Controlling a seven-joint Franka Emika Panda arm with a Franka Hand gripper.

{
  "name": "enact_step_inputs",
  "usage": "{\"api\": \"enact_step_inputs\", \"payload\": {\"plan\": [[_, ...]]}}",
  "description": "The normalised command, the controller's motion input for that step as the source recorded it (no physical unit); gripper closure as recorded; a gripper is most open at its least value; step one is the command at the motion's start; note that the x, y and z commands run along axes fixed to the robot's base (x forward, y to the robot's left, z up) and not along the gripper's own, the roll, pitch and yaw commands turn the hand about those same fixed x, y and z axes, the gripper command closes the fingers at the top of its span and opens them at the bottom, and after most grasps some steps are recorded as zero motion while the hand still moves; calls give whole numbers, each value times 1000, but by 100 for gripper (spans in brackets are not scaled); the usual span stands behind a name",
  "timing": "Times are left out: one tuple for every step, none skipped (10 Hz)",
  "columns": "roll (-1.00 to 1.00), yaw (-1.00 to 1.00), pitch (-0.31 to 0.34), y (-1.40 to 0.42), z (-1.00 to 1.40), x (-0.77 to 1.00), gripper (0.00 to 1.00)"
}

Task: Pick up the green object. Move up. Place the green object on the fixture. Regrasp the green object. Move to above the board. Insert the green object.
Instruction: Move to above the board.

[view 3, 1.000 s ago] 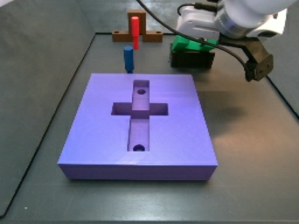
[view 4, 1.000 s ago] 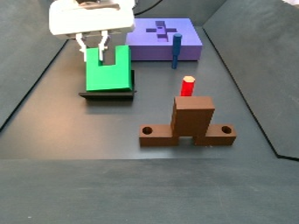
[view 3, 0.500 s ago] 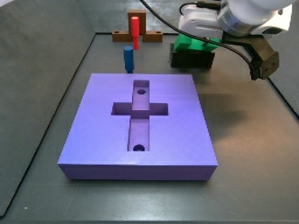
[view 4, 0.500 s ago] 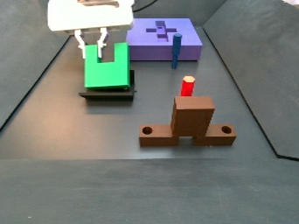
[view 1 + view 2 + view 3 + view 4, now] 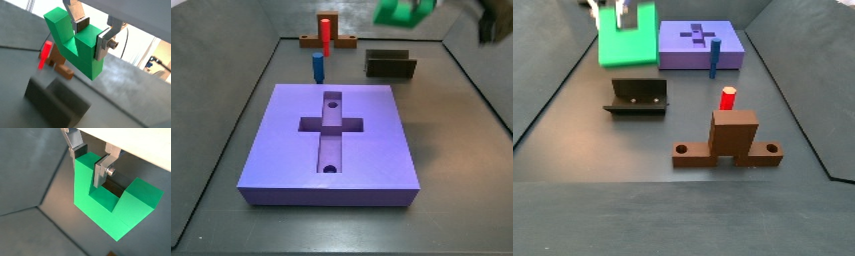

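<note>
1. The green object (image 5: 627,42) hung in the air, well above the floor and clear of the fixture (image 5: 637,97); in a side view it showed only as a blurred green patch (image 5: 402,11) at the upper edge of the frame.
2. In both wrist views the block (image 5: 75,44) was a U, and one of its two prongs sat between the fingers, so the prongs pointed up toward the wrist and the closed base of the U hung lowest (image 5: 113,206).
3. Its long axis ran along the two prongs, at a slant.
4. The gripper (image 5: 92,159) was clamped on that one prong, a silver plate with a dark pad pressed to each face; the other prong stood free beside it.
5. Below, the fixture stood bare on the dark floor (image 5: 458,130), its raised sides up.
6. The purple board (image 5: 333,142) lay apart from it, its cross-shaped slot open; a blue peg (image 5: 317,66) stood just beside the board's edge.
7. A red peg (image 5: 727,98) rose beside a brown base (image 5: 728,143) further off.
</note>
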Motion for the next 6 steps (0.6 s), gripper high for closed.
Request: {"api": "enact_step_inputs", "payload": {"plan": [[-3,5,-5,-27,1400,-19,100],[-5,-11,12,-39,1400,-12,100],[-3,-14,24,-21,1400,2,100],[-7,-15,56,-27,675,20,100],[3,-12,75,-24,321,37,100],[-1000,80,44,-1400,285,-1285,100]]}}
